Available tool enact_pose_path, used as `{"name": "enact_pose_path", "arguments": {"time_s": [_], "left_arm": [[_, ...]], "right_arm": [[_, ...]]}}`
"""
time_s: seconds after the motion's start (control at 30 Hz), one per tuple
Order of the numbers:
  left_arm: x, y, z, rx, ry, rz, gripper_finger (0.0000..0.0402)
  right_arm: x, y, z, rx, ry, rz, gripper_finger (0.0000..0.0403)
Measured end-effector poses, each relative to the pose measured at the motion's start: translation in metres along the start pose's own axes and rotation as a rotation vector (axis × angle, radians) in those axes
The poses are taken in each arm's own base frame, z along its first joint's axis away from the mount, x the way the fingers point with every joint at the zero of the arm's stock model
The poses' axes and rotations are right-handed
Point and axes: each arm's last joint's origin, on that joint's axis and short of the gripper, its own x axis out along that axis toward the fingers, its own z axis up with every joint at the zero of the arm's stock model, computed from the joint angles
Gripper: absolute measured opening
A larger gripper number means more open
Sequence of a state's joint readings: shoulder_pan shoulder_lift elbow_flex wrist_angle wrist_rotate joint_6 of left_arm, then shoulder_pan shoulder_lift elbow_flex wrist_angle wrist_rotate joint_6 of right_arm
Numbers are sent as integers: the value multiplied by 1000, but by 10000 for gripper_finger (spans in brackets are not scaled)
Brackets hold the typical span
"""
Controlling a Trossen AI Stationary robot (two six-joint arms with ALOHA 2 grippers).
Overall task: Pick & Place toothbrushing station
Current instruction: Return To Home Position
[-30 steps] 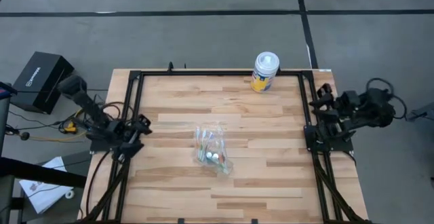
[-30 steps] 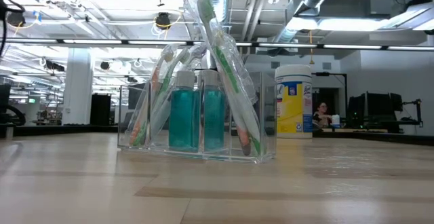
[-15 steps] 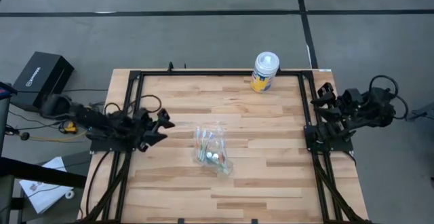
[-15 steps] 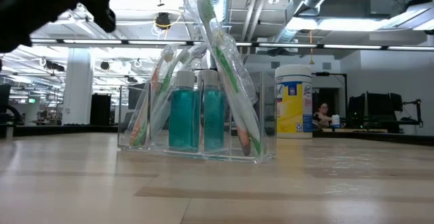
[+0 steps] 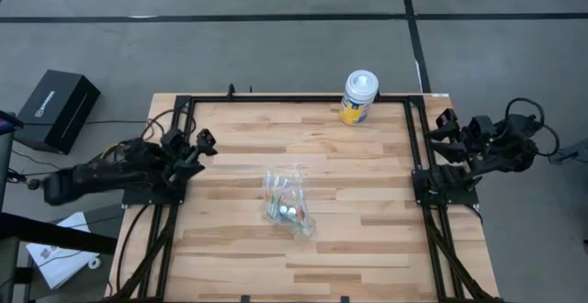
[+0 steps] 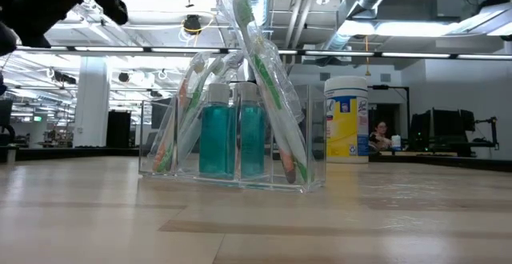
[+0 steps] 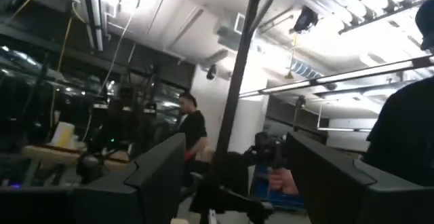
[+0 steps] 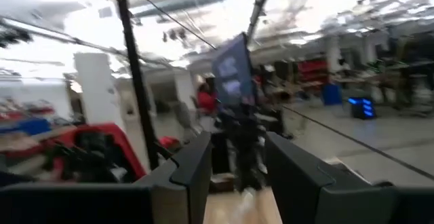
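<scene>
Clear organizer (image 6: 314,128) stands upright near table (image 5: 367,248) ctr: straight see-thru plastic walls w/ glossy edges. From above it reads as a small shiny clump. Inside are two tubes (image 6: 217,140), teal bodies w/ white caps, standing side by side. Slim brushes lean around them. Green brush (image 6: 270,84), in clear wrap, slants across the tubes w/ its top poking above the rim. Orange brush (image 6: 181,96) and white brush (image 6: 206,76) tilt the other way at the organizer's left end in low view. Purple one can't be made out. Table is pale wood planks w/ a black metal frame along the edges. Wipes tub (image 5: 359,96), a cylinder w/ white lid and yellow label, stands at the back edge, well apart from organizer. Left gripper (image 5: 204,144) hangs over the table's left edge, fingers spread wide, holding nothing. Right gripper (image 5: 440,127) is by the right edge, gap narrower, also empty. Both are well apart from organizer.
</scene>
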State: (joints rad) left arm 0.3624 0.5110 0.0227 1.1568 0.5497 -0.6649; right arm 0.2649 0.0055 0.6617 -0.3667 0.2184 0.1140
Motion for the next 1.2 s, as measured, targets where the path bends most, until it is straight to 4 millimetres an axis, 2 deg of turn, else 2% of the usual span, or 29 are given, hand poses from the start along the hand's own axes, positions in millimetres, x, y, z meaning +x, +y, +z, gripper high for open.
{"name": "enact_pose_path", "arguments": {"time_s": [0.1, 0.2, 0.27, 0.4, 0.5, 0.6, 0.77, 0.9, 1.2], "left_arm": [[-9, 5, 3, -47, 52, 58, 249], [-16, 2, 13, 20, 10, 82, 249], [-21, 1, 19, 68, -6, 101, 249], [-34, 9, 23, 23, 58, 208, 249], [-42, 14, 29, 57, 58, 295, 249], [-50, 17, 34, 85, 38, 386, 249], [-59, 19, 41, 97, 6, 483, 249], [-58, 14, 43, 90, 11, 446, 249], [-57, 11, 45, 108, -26, 430, 249]], "right_arm": [[0, -2, -5, -18, 39, -72, 128], [-2, -5, -6, -31, 67, -138, 128], [-6, -5, -1, -30, 76, -156, 128], [-20, -6, 12, -17, 110, -187, 128], [-34, -6, 23, -1, 122, -217, 128], [-40, -5, 25, -13, 144, -259, 128], [-43, -3, 17, -7, 204, -365, 128], [-41, -1, 11, 4, 209, -442, 128], [-9, -9, -28, 18, 222, -490, 128]]}}
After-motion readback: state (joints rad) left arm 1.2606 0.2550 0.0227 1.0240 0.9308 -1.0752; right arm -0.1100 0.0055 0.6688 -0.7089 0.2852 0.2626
